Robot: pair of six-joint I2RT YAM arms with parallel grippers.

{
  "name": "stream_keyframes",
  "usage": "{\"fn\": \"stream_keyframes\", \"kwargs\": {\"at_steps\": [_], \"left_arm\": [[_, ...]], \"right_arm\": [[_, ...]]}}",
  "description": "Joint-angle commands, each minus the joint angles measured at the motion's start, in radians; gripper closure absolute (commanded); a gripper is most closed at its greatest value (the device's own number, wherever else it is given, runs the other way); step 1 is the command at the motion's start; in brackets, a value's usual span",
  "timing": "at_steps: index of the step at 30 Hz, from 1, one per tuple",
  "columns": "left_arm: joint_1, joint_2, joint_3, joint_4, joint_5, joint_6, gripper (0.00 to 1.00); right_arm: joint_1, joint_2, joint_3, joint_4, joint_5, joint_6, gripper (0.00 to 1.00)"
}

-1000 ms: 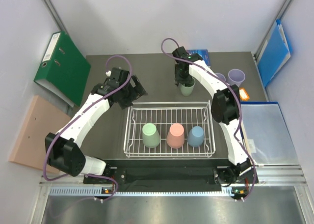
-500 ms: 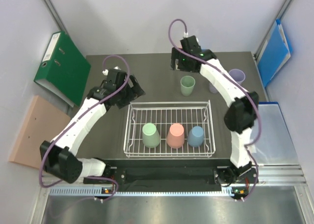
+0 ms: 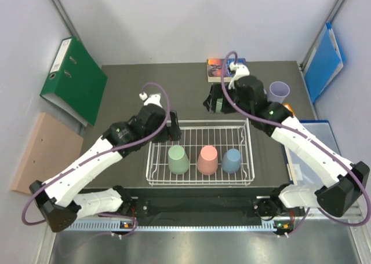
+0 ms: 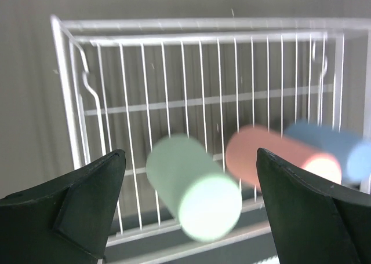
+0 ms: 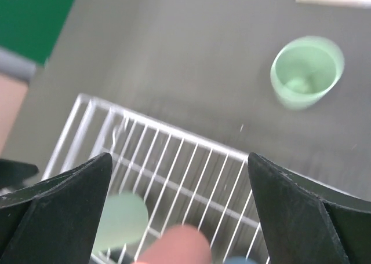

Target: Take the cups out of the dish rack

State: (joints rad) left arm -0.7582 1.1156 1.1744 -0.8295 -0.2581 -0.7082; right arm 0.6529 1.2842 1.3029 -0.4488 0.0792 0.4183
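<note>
Three cups sit upside down in the dish rack [image 3: 197, 123] at lower centre of the overhead view: green cup [image 3: 178, 159], pink cup [image 3: 207, 160], blue cup [image 3: 232, 160]. The left hand [image 4: 190, 157], spread wide and empty, faces the green cup. The right hand [image 5: 179, 160], likewise wide and empty, hangs over the rack's far rim (an upright cup [image 5: 306, 72] stands on the bench [image 5: 191, 55] beyond). Unloading looks about half done, and next the left hand probably must straddle the green cup, then close.

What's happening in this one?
Cups are being unloaded from a dish rack. Both end effectors are open and empty: the left end effector faces the upside-down green cup, the right end effector hangs near the rack's far edge. A pink cup and blue cup also sit inside; an upright green cup and lavender cup stand on the table.
</note>
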Motion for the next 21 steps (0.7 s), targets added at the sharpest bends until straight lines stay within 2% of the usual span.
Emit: {"fn": "stream_keyframes", "kwargs": {"at_steps": [1,5,14,21], "left_arm": [[-0.07,-0.083,-0.051,-0.056,-0.053,-0.034,0.01],[-0.113,-0.1,-0.082,-0.069,-0.029,-0.071,0.01],[-0.312,-0.05,-0.111,-0.077,-0.11,-0.184,0.01],[-0.336,0.013,-0.139,-0.057,-0.148,-0.22,0.01]], "right_arm": [[0.063,-0.054,-0.074,0.091,0.008,-0.001,0.0],[0.1,-0.049,-0.062,0.081,0.027,0.017,0.0],[0.163,-0.075,-0.051,0.061,0.07,0.036,0.0],[0.182,-0.121,-0.063,0.033,0.093,0.04,0.0]]}}
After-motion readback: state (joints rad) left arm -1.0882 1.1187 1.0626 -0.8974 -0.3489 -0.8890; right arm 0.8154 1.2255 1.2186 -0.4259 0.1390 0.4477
